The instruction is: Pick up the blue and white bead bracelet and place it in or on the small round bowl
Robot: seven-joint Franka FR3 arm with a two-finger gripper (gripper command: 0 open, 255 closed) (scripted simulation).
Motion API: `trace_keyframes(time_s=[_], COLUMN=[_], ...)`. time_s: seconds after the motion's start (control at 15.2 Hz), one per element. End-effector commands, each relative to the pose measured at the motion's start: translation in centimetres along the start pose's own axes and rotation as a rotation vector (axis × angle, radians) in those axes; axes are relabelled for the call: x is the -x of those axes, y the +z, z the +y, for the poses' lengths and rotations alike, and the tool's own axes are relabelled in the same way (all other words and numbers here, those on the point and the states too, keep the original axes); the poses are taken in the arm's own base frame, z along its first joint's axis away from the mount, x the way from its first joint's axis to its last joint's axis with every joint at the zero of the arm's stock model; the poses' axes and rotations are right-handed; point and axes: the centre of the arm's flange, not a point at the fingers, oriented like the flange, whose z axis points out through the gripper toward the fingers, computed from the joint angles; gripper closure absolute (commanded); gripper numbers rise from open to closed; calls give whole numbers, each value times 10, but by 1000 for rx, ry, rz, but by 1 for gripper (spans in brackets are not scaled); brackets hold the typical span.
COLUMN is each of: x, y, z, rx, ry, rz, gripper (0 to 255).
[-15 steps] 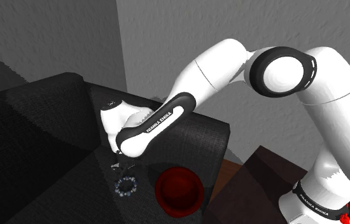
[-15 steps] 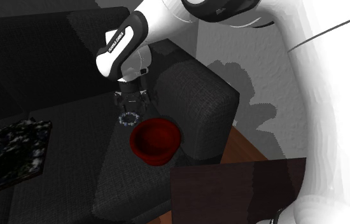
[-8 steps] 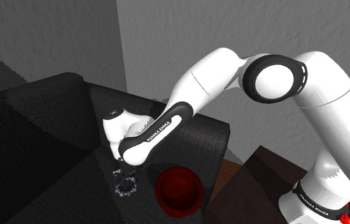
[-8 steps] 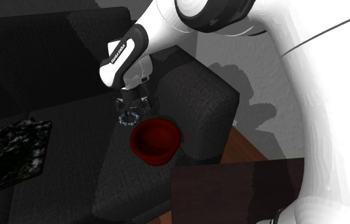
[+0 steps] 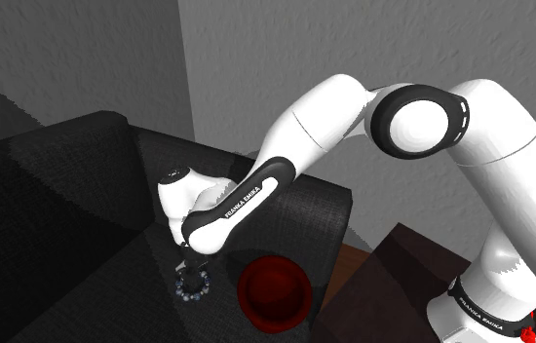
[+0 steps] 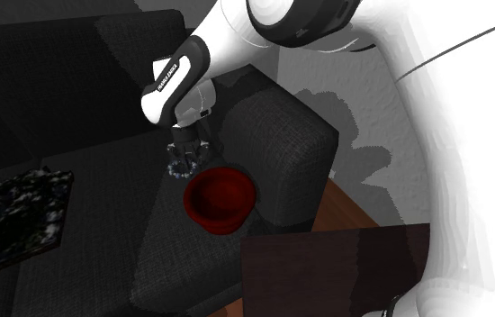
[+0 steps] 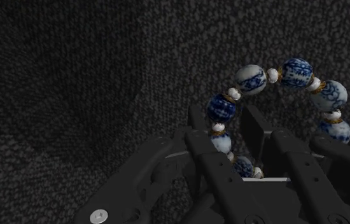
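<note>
Grasp step: gripper [image 7: 226, 127] fingers apart, straddling one side of the bracelet [image 7: 296, 71], not yet clamped. It lies on the sofa seat [image 5: 81, 263], just left of the red bowl [image 5: 274, 292] in the shoulder view. Next: close, lift.

Bracelet [image 7: 296, 72]: big beads white w/ blue painted motifs, a few nearly all deep blue. Small plain white beads btwn them, w/ thin gold-brown caps.
Bowl [image 5: 274, 297]: plain dark red, inside & out.
Sofa [image 5: 61, 214] under bowl: charcoal-black, fine speckled weave.
Gripper [image 7: 223, 124] just beside bowl: all black.
Arm [image 5: 325, 117] above bowl: white, black joints, black band w/ white lettering.
Throw [image 6: 12, 221] on the seat, well apart from bowl: black w/ white-grey blotches.
Wall [image 5: 354, 39] behind bowl: grey, stippled.
Floor [image 6: 345, 212] past the sofa arm nearest bowl: red-brown.
</note>
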Motion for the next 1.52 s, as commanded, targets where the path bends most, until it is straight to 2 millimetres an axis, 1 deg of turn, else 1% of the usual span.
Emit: trace_keyframes(time_s=[0.0,0.46,1.45], x=[0,0,9], y=[0,0,-78], z=[0,0,5], rx=[0,0,0], ry=[0,0,0], rz=[0,0,0], gripper=[255,255,255])
